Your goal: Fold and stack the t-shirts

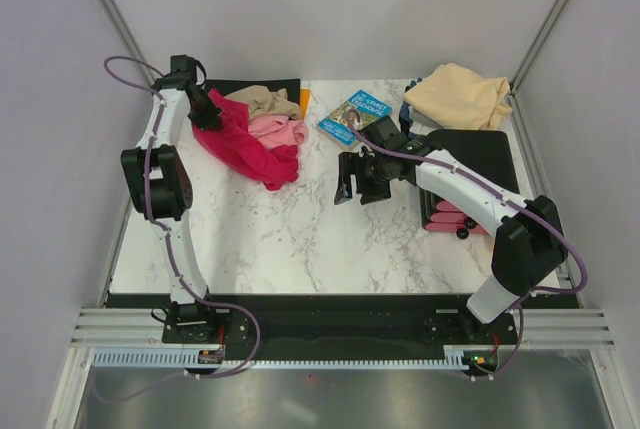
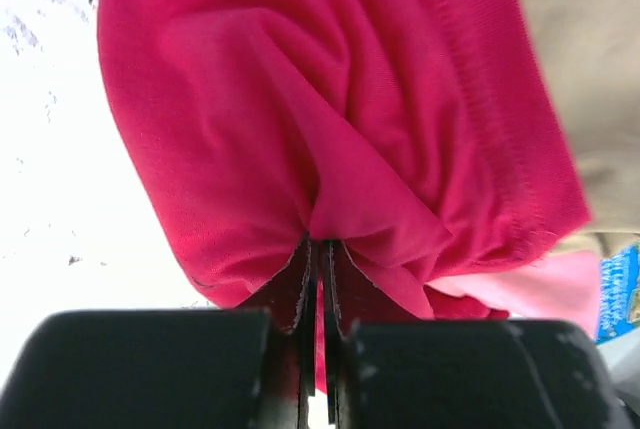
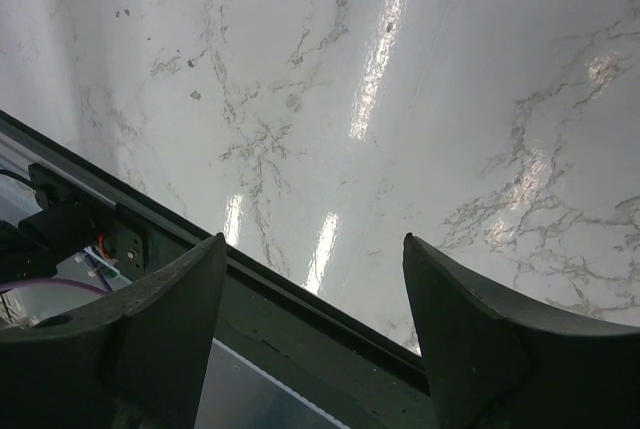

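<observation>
My left gripper pinched shut on a fold of the crimson t-shirt, shirt trailing over the marble table at far left, against the pink t-shirt and tan t-shirt, my right gripper spread wide and empty mid-table, peach-cream t-shirt at the far right corner.
</observation>
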Tool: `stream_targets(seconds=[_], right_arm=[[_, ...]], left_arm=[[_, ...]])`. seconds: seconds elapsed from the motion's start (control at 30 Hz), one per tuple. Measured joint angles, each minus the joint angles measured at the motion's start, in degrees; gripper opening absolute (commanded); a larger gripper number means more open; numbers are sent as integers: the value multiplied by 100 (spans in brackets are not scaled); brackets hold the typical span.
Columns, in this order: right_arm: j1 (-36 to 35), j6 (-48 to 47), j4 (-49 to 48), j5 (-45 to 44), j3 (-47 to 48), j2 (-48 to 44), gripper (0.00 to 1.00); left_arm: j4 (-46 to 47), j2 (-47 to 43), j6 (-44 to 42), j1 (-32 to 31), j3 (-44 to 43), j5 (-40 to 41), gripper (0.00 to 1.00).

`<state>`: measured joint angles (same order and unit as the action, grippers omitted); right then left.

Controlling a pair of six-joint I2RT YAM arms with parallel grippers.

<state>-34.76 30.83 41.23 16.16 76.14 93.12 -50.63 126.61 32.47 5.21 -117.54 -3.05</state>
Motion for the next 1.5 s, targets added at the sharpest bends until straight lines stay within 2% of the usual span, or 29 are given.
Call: stream_targets(seconds=[0.13, 0.3, 0.53, 0.63, 0.77, 0.87, 1.07, 1.33, 1.5], right_arm=[[0, -7, 0, 2, 0, 59, 79], [0, -22, 7, -15, 0, 168, 79], [7, -87, 9, -129, 2, 234, 79], [74, -103, 13, -129, 13, 236, 79], [293, -118, 22, -125, 68, 236, 79], [446, -151, 22, -94, 92, 236, 78], [651, -142, 46, -26, 94, 236, 78], [643, -59, 13, 70, 212, 236, 79], [645, -44, -17, 83, 227, 245, 79]], left_arm=[[55, -131, 0, -11, 404, 192, 2], [201, -935, 0, -9, 955, 459, 2], [424, -2885, -107, -11, 1001, 612, 2], [516, -3801, -114, 0, 1283, 723, 2], [546, -5099, -33, 33, 2133, 728, 2], [555, -5716, 155, 33, 2750, 713, 2], [354, -6321, 518, 33, 3792, 542, 2], [-210, -7396, 793, 33, 4754, -216, 2], [-905, -8194, 772, 33, 5989, -638, 2]])
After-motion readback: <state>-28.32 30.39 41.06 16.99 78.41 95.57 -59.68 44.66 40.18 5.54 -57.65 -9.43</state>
